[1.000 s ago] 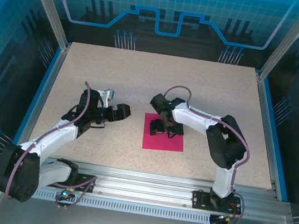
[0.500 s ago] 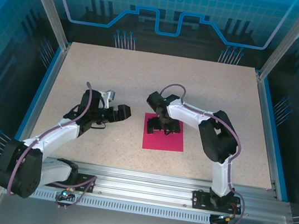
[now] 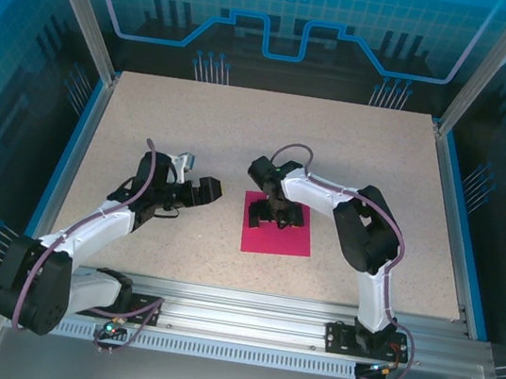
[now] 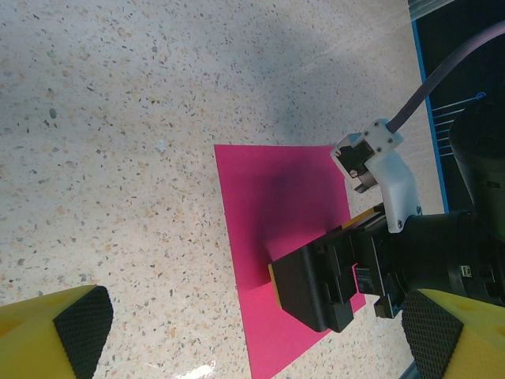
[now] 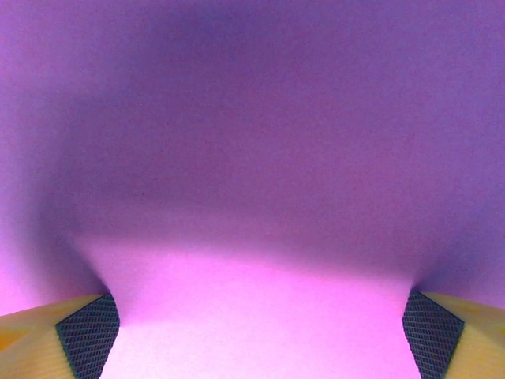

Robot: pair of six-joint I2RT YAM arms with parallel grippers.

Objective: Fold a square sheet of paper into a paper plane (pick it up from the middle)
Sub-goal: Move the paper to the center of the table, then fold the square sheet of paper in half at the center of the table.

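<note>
Right gripper (image 3: 268,215) is spread wide open and holding nothing. It's parked straight down over the pink sheet of paper (image 3: 285,240), and from its own wrist camera the two pads sit far apart with pink between them. I can't tell if the pads are actually pressing on the sheet or just hovering a hair above it. The paper is lying flat on the table (image 3: 196,124), unfolded with no creases I can see. It's a little toward 5 o'clock from the middle of the tabletop, square to the edges. The gripper seems to be over the 11 o'clock part of the sheet rather than dead centre, though the angle makes that hard to call. Left gripper (image 3: 205,190) is also wide open and empty. It's off at about 9 o'clock from the paper, near it but not touching, pointing its camera at the sheet. So I reckon we're at the very first step, getting hold of the sheet from the middle, with no folding started. Next move probably needs the right pads down firm on the paper, then a slow squeeze so the middle bunches up into a ridge it can pinch. Too fast and a thin sheet likely just slides flat.
</note>
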